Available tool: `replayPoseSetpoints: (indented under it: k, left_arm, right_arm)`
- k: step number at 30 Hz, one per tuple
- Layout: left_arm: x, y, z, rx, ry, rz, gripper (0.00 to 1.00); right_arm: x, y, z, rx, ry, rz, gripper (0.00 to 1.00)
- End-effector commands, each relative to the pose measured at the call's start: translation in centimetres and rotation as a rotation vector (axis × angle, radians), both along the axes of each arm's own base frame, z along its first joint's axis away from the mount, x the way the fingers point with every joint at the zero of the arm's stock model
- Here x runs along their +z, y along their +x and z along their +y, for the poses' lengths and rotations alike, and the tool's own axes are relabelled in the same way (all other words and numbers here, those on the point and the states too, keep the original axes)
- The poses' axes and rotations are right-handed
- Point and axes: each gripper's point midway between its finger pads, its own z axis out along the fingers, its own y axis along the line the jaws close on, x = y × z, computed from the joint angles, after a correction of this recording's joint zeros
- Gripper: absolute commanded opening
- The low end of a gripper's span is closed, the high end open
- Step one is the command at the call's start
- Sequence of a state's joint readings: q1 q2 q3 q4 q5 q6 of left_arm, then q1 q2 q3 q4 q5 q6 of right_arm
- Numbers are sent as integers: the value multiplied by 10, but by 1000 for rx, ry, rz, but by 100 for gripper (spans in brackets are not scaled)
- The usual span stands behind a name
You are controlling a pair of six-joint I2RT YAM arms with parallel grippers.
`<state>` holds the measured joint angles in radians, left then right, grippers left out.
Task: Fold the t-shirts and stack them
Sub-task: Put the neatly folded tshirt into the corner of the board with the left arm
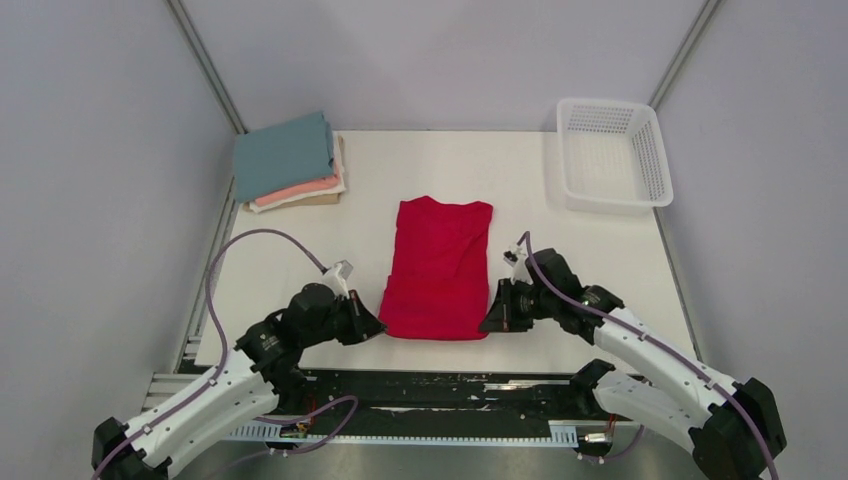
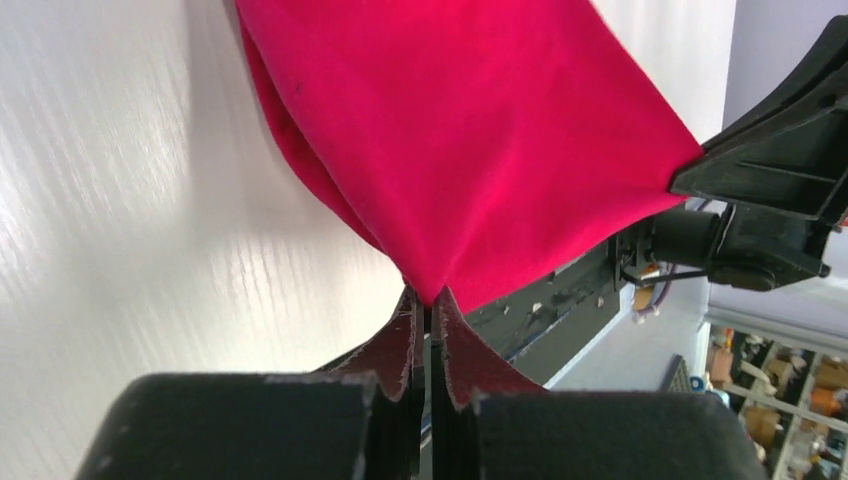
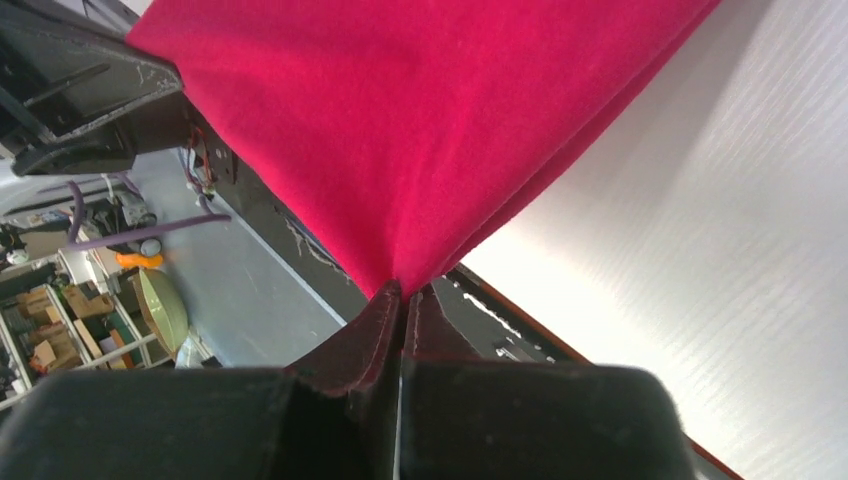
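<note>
A bright red cloth t-shirt (image 1: 440, 265) lies mid white worktop (image 1: 600, 265).
The left claw (image 1: 372, 325) pinches its 7 o'clock corner, the right claw (image 1: 492, 318) its 5 o'clock; folded teal, pink and cream shirts (image 1: 288, 162) at 10, white plastic mesh basket (image 1: 612, 152) at 2.

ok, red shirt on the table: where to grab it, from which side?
The two near corners of the red shirt, one per arm, from the near edge. It lies as a long strip, short end toward the arms. The left fingers and right fingers pinch them now.
</note>
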<state>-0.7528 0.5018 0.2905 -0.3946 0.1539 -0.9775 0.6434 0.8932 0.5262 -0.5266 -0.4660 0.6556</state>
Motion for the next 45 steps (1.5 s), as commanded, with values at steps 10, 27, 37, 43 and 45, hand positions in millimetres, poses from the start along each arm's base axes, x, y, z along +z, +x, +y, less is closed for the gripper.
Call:
replayPoseSetpoints:
  k: [10,27,37,43,45]
  left_arm:
    - [87,124,-7,199,175,-232,0]
    - [118,237,-6,234,169,-274,0]
    - [84,298,-6,217,188,-190,0]
    - [64,335,-11,205,184,-178,0]
    - [53,347,-13,190,181,-161,0]
  right_arm:
    - [77,127,-17,-181,21,-230,0]
    - [84,230,-30,-237,114,-218,0]
    - [65,280,-43,-323,69,-217,0]
    - [44,317,-48,-398,53,-234,0]
    - [31,330,-49,-412,50,-227,0]
